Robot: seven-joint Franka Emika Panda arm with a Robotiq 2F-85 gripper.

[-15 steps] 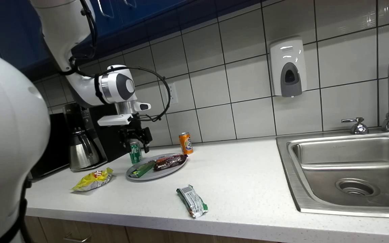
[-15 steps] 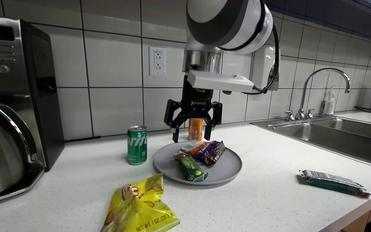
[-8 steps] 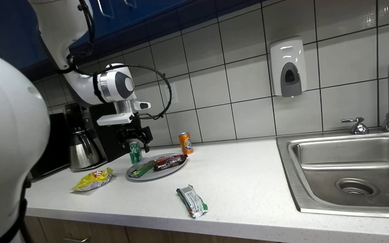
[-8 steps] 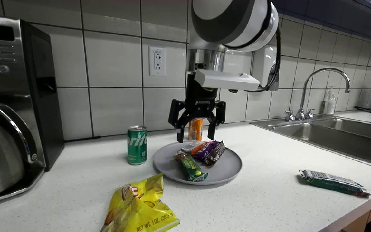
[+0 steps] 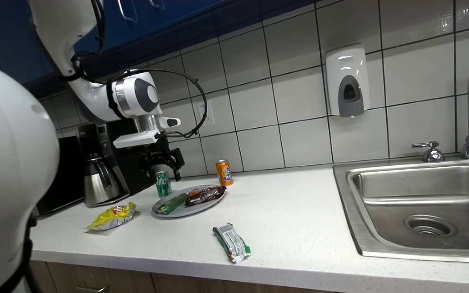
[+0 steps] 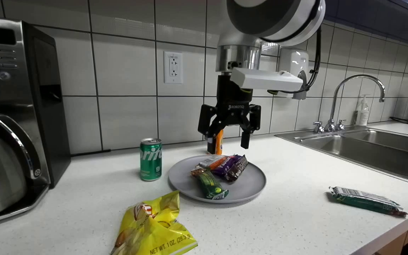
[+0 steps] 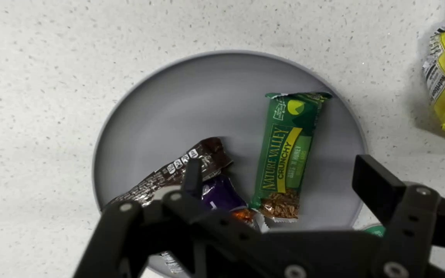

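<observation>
A tiled wall [image 5: 255, 106] rises behind the pale speckled countertop [image 5: 291, 211], and the white robot arm [image 5: 134, 97] reaches over that surface. The steel sink [image 5: 352, 203] is set into the countertop, well apart from the coffee maker [image 6: 41, 117]. Black and angular, the gripper [image 6: 228, 145] hangs with its fingers [image 7: 379, 189] spread wide, holding nothing. Beneath it, a round grey plate [image 7: 160, 108] lies flat on the countertop. A yellow chip bag [image 6: 154, 226] lies beside the plate, apart from it. Near the plate's rim stand a green can [image 6: 151, 159] and an orange can [image 6: 219, 142], both upright, the latter partly hidden behind a finger in an exterior view. On the plate lie a green bar [image 7: 286, 150], seen between the fingers in the wrist view, and a brown bar [image 6: 236, 168], a purple bar [image 6: 226, 164] and an orange-and-white bar [image 6: 211, 162] bunched together. A green-and-silver bar [image 5: 231, 242] lies on the countertop near its front edge, well apart from the plate.
</observation>
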